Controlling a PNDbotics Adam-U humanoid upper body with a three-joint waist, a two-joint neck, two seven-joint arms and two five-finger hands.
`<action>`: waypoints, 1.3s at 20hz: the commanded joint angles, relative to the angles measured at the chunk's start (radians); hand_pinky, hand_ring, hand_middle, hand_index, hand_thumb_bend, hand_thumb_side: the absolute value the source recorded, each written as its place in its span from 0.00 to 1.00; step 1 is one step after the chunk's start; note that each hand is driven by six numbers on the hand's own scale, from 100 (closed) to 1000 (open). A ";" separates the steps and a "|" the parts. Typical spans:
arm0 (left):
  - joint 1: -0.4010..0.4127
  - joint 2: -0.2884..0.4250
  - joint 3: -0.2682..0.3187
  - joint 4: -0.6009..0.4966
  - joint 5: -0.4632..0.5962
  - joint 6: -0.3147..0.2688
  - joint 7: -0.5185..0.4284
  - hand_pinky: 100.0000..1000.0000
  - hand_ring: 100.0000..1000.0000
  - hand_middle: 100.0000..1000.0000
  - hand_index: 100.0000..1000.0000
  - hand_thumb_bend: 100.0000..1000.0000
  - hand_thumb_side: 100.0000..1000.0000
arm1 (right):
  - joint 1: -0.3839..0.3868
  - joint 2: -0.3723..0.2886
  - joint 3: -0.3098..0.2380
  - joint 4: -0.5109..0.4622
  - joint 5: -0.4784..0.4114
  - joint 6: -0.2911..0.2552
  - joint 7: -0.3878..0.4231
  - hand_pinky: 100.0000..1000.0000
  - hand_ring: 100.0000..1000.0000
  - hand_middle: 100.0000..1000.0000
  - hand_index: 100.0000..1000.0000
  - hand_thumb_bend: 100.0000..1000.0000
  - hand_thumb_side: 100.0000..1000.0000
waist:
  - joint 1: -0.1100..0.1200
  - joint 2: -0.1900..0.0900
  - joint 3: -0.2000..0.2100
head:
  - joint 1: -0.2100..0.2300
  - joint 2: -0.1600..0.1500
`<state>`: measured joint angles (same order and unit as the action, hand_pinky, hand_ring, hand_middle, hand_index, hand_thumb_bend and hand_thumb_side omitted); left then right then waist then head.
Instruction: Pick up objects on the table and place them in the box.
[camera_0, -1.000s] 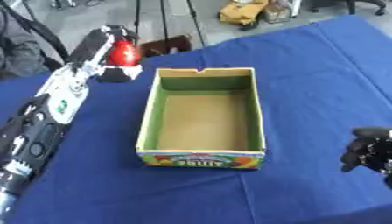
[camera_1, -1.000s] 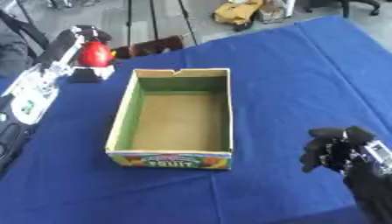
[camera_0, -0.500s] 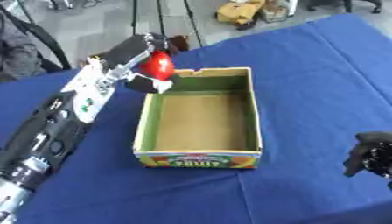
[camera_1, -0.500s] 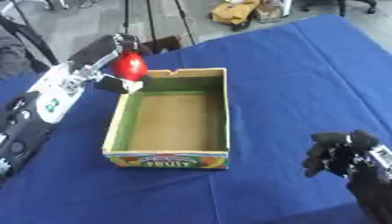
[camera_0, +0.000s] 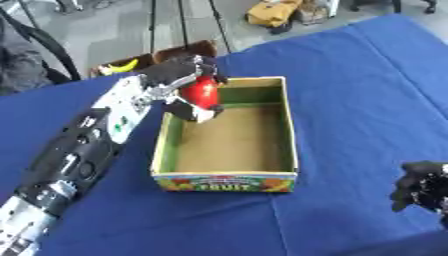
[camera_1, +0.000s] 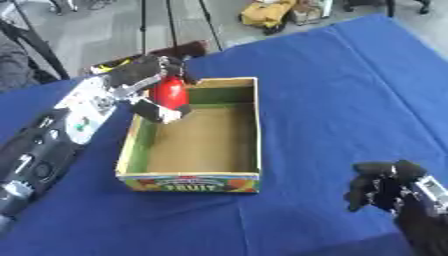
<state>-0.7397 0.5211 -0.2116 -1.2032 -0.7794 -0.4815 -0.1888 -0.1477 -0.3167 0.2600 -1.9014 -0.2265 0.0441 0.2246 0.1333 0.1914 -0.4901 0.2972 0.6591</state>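
1. The left hand (camera_0: 179, 82) reaches in from the left side, its fingers and thumb curled round a red object (camera_0: 200, 92). It holds that object above the far left corner of the box (camera_0: 289, 135), just inside the left wall.
2. The red object is rounded and a little taller than wide, its long axis roughly upright. The hand's fingers cover its top and lower left side, so what it is cannot be made out.
3. The box is an open cardboard tray with green inner walls and a brown floor, its long axis running away from the robot. A fruit print shows on the near wall. It sits on the blue table (camera_0: 350, 75).
4. The right hand (camera_1: 385, 187) shows near the lower right corner, well apart from the box. Its dark fingers are curled and hold nothing. The forearm is cut off by the edge.
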 joint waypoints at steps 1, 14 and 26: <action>-0.016 0.010 0.003 0.004 -0.006 -0.017 -0.007 0.23 0.42 0.56 0.73 0.00 0.07 | -0.001 0.002 0.003 0.001 0.020 -0.010 0.001 0.46 0.52 0.51 0.72 0.00 1.00 | -0.007 -0.011 -0.001 | 0.004 -0.003; -0.011 0.014 0.019 -0.033 0.011 -0.138 0.077 0.69 0.70 0.71 0.78 0.57 1.00 | -0.007 0.006 0.001 0.003 0.018 -0.021 0.008 0.46 0.53 0.52 0.72 0.00 1.00 | -0.012 -0.006 0.003 | -0.001 -0.010; 0.173 -0.001 0.195 -0.288 0.179 -0.030 0.206 0.51 0.54 0.59 0.74 0.13 0.92 | 0.010 -0.006 -0.050 -0.035 -0.017 -0.029 -0.021 0.47 0.53 0.52 0.72 0.00 0.99 | -0.046 -0.018 0.111 | -0.078 0.006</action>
<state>-0.5572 0.5091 -0.0520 -1.4464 -0.6223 -0.5244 -0.0033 -0.1331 -0.3051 0.2235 -1.9066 -0.2333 0.0173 0.2092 0.0919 0.1906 -0.3718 0.2303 0.6600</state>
